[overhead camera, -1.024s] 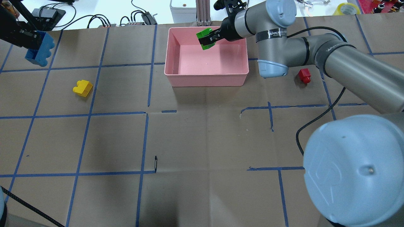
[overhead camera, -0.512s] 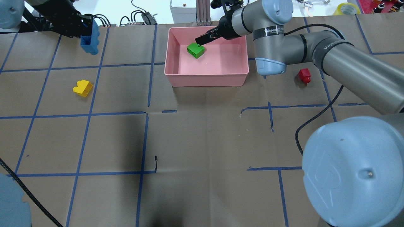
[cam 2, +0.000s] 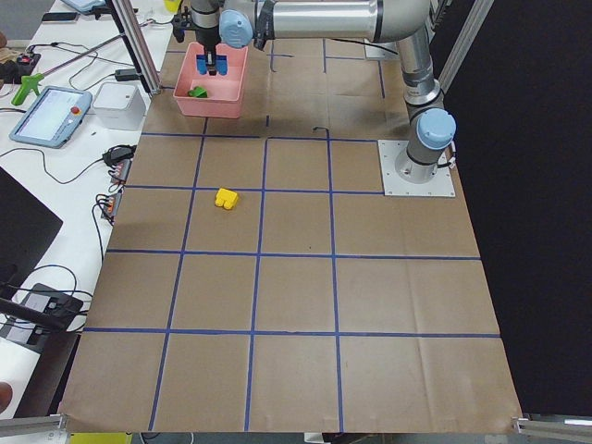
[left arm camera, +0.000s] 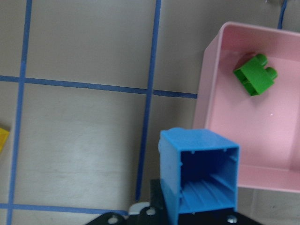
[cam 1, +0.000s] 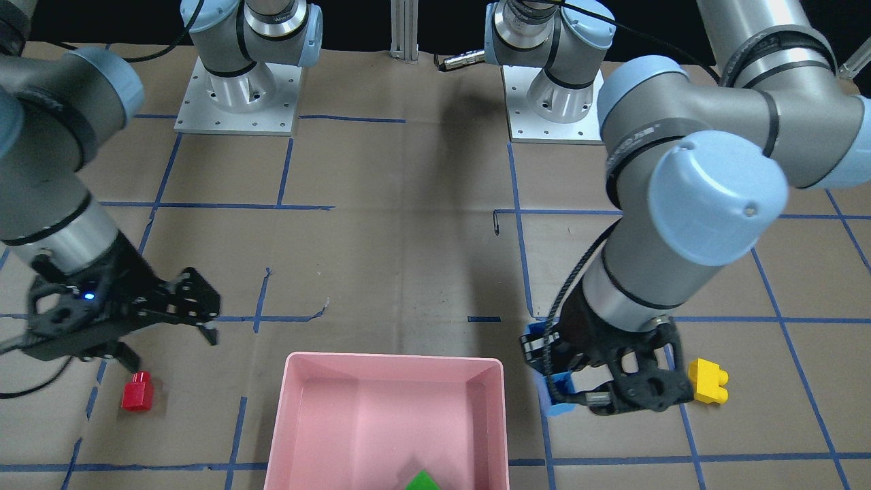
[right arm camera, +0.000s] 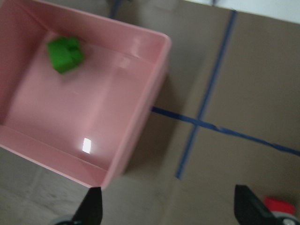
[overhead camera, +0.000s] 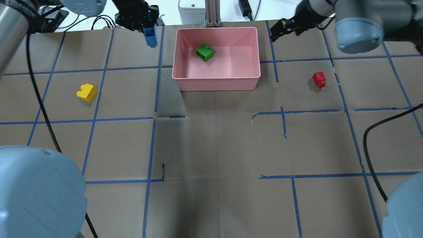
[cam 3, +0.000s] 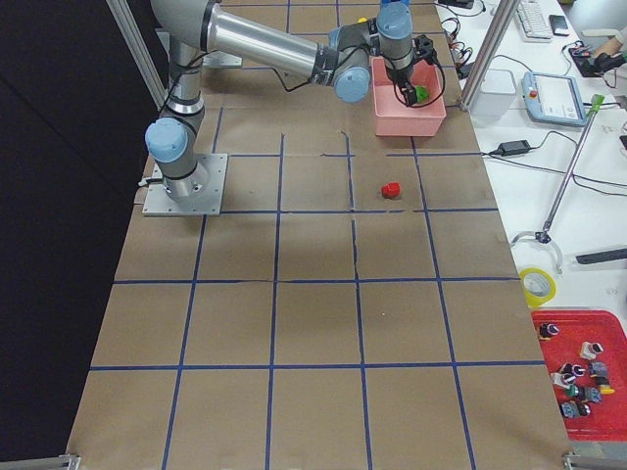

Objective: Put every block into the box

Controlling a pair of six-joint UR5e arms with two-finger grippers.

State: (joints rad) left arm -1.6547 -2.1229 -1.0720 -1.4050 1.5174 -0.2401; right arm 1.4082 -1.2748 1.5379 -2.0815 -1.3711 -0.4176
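The green block (overhead camera: 205, 52) lies inside the pink box (overhead camera: 214, 84), toward its far left; it also shows in the right wrist view (right arm camera: 65, 55). My left gripper (overhead camera: 145, 28) is shut on the blue block (overhead camera: 150, 37), held just left of the box's far corner, its hollow underside facing the wrist camera (left arm camera: 199, 173). My right gripper (overhead camera: 279, 32) is open and empty, right of the box's far corner. The yellow block (overhead camera: 86, 92) lies on the table at the left. The red block (overhead camera: 319, 79) lies right of the box.
Brown paper with a blue tape grid covers the table (overhead camera: 214, 148). Cables and grey boxes (overhead camera: 191, 8) lie beyond the far edge behind the box. A black cable (overhead camera: 366, 142) trails over the right side. The arm bases stand on plates (cam 1: 238, 95).
My right gripper let go of the green block, which now lies in the box, and drew back to the right. My left gripper carried the blue block right, up to the box.
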